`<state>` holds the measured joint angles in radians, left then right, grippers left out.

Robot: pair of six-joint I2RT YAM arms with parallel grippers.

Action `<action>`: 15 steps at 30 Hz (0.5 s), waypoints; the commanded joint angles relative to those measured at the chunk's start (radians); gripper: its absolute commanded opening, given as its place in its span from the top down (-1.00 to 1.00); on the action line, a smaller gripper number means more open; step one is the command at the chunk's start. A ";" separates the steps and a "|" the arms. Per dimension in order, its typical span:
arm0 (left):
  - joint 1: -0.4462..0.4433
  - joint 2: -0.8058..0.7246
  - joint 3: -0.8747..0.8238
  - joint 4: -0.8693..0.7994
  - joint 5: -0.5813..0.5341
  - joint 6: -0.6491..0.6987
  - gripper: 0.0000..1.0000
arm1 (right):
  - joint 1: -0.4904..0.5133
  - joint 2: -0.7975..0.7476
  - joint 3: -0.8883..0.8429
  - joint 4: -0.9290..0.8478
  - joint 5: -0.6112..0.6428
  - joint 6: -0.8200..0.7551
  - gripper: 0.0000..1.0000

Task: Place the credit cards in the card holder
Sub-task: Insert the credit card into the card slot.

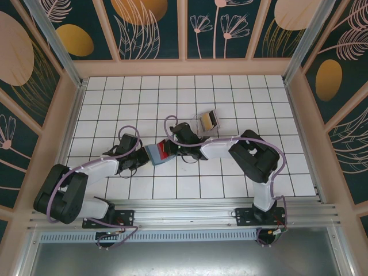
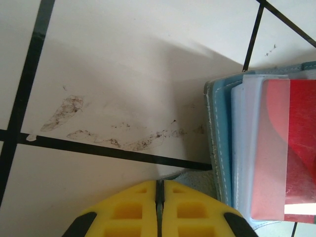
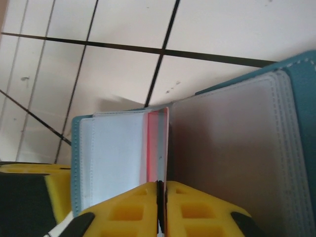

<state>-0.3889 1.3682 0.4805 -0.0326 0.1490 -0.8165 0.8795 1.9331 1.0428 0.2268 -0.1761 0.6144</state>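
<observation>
Starting low in the top view, your left gripper [image 1: 140,160] sits with pads pressed together just left of the wallet [image 1: 155,154]; you cannot tell whether it pinches the cover. The wallet looks soft and floppy, so pin it near the spine. Just above, your right gripper [image 1: 172,146] seems clamped on the red card [image 3: 157,143], which looks thin, stiff and slick, so hold its short edge. Farther up, more cards [image 1: 206,121] wait in the box [image 1: 217,123].

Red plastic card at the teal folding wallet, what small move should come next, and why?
Probably slide it deeper with the right hand: the red plastic card stands edge-on, pinched in shut fingers, only partly in between the clear sleeve and grey face of the teal folding wallet.
</observation>
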 commanded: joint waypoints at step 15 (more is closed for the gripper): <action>-0.006 0.015 0.050 -0.077 -0.022 0.045 0.93 | -0.080 -0.107 0.104 -0.310 0.038 -0.150 0.71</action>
<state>-0.3889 1.3701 0.5072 -0.0803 0.1383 -0.7929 0.8043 1.8351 1.1133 -0.0170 -0.1276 0.5003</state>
